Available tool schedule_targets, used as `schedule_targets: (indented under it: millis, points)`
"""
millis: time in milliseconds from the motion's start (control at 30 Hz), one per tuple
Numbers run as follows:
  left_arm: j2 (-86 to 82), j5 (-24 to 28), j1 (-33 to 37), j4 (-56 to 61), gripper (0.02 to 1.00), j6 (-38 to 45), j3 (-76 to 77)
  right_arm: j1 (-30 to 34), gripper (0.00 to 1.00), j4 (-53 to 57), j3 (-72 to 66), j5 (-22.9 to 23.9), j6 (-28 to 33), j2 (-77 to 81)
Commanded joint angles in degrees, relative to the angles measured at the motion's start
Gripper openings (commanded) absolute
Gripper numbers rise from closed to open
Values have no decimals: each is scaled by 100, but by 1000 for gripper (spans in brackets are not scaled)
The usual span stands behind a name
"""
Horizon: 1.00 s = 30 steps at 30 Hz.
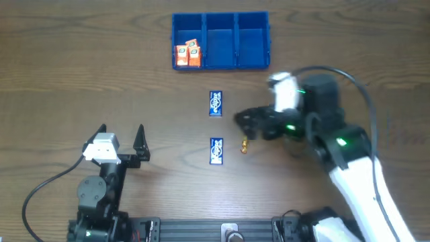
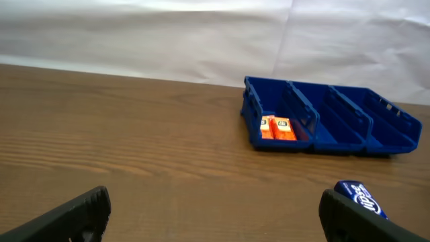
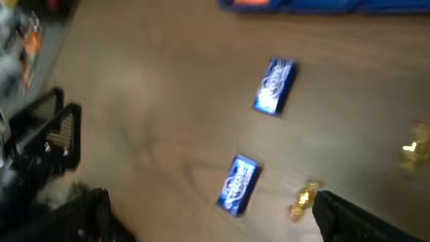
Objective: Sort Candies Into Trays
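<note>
R gripper (image 1: 242,126) spread wide, by gold candy (image 1: 244,146)

Setup's pretty plain: a brown wood-grain tabletop (image 1: 80,67), grain running side to side, with soft, even light across it. Past the tabletop's far edge hangs a white backdrop (image 2: 134,33), looks like paper or cloth sheets, with a seam (image 2: 285,40) running up it. Some blurry clutter (image 3: 20,33) sits off one edge of the tabletop, can't tell what.
</note>
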<state>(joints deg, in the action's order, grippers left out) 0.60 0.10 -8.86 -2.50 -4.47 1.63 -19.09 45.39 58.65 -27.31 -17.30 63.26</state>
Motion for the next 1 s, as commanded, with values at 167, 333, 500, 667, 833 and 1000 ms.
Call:
schedule_targets:
  millis: [167, 333, 500, 667, 833, 1000]
  points:
    - [-35, -63, -26, -195, 998, 22, -136, -1950, 998, 852, 579, 2044, -1720, 1910]
    - [-35, -63, -26, -195, 998, 22, -136, -2776, 998, 610, 581, 2310, -2197, 2918]
    - [-35, -63, -26, -195, 998, 22, -136, -2889, 998, 291, 581, 2481, -2350, 3587]
    - [-35, -63, -26, -195, 998, 22, -136, -2874, 998, 208, 581, 2747, -2599, 3910]
    - [-35, -63, -26, -195, 998, 22, -136, -2874, 1000, -17, 581, 2796, -2605, 4109]
    - [-35, -63, -26, -195, 998, 22, -136, -2874, 965, -79, 581, 2983, -2802, 4286]
